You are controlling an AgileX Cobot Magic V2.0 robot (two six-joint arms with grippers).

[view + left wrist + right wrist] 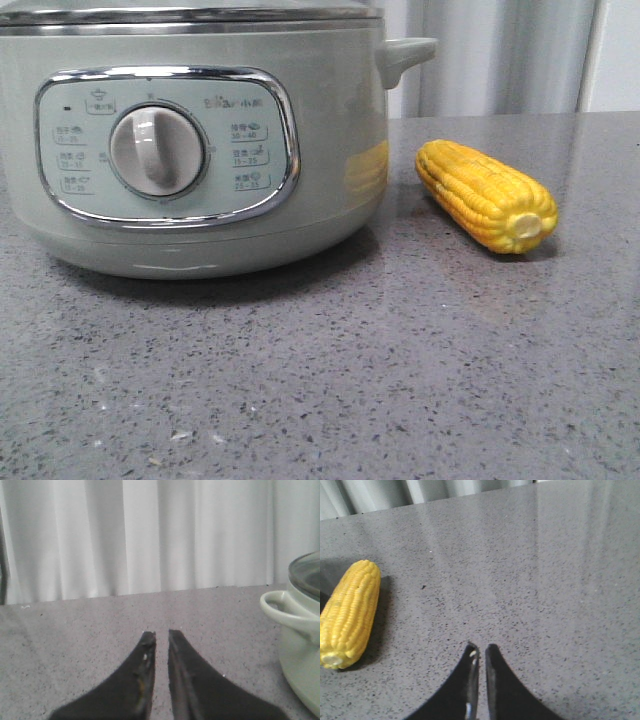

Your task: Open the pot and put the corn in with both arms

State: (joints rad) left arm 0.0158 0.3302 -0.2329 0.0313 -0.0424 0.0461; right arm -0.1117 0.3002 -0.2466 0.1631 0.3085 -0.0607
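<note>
Sitting lid-on at left of grey table: 1 pot, control dial facing near. 1 corn lies just right of pot, apart from it, cut end near. Front view shows neither arm. Only wrist views show 2 grippers: left gripper and right gripper, both fingers nearly together, empty, over bare table.
</note>
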